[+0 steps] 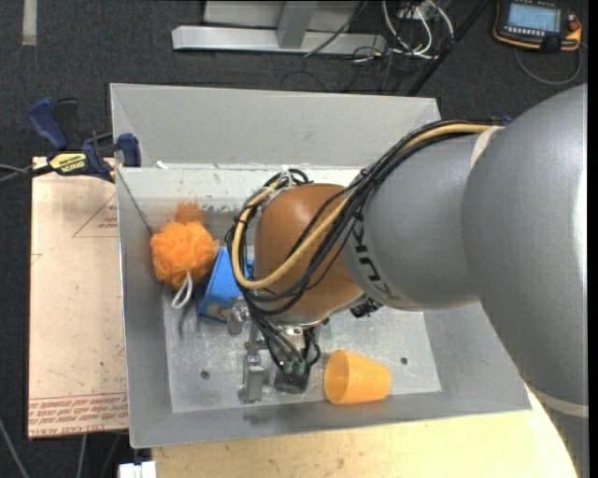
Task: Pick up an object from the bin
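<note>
My grey metal bin (pixel 201 369), centre frame, floor scuffed. On the floor I log:
- Fluffy orange mesh bath pouf (pixel 182 252), left side by the wall, with its white cord loop (pixel 182 294) trailing toward the lower frame.
- Blue wedge-shaped plastic piece (pixel 221 280), touching the pouf's right.
- Orange plastic cup (pixel 355 378), on its side, lower centre, apart from both.

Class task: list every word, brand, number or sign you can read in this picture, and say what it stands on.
"KU": black letters on the grey arm, the rest hidden.
Handheld pendant screen: too small to read.
Orange cup, orange mesh sponge: no text.
</note>
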